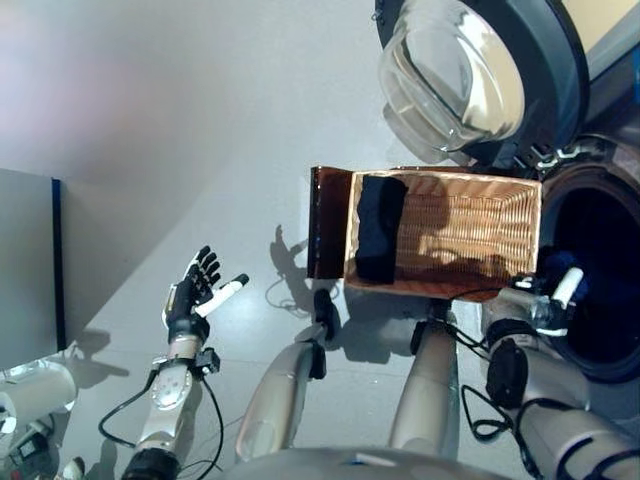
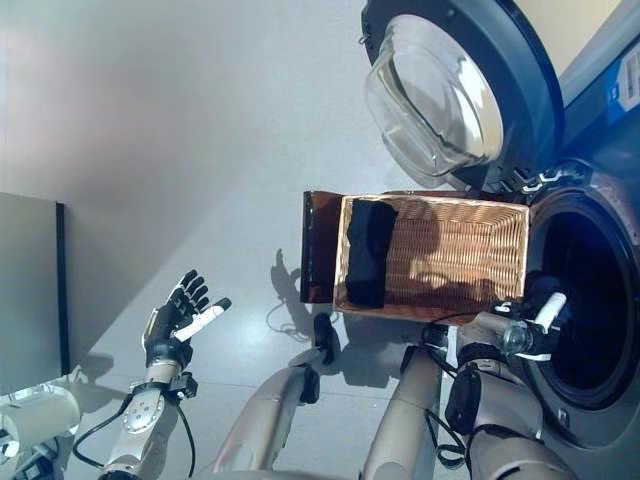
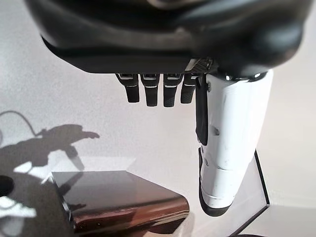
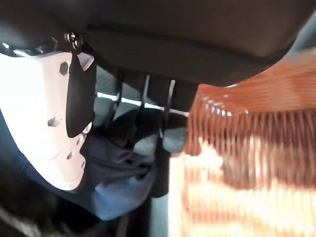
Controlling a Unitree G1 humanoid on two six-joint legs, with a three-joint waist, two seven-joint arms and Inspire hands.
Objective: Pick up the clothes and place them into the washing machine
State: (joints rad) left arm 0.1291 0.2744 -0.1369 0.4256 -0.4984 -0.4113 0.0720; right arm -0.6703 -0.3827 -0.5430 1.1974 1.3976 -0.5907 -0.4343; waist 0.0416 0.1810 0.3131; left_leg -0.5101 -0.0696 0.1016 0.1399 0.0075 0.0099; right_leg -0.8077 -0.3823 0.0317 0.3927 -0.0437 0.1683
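Observation:
A woven basket [image 1: 445, 180] stands on a dark brown stand in front of the washing machine, with a black garment [image 1: 380, 228] lying in its left end. My right hand [image 1: 540, 305] is at the edge of the machine's round opening [image 1: 600, 270], just past the basket's right end. Its fingers are curled on a dark blue garment [image 4: 118, 182], which also shows beside the hand in the right eye view [image 2: 540, 285]. My left hand [image 1: 190, 295] hovers open and empty over the floor at lower left, far from the basket.
The machine's glass door [image 1: 470, 70] hangs open above the basket. The dark brown stand under the basket sticks out past its left end. A grey cabinet [image 1: 25, 265] fills the left edge. Bare grey floor lies between it and the basket.

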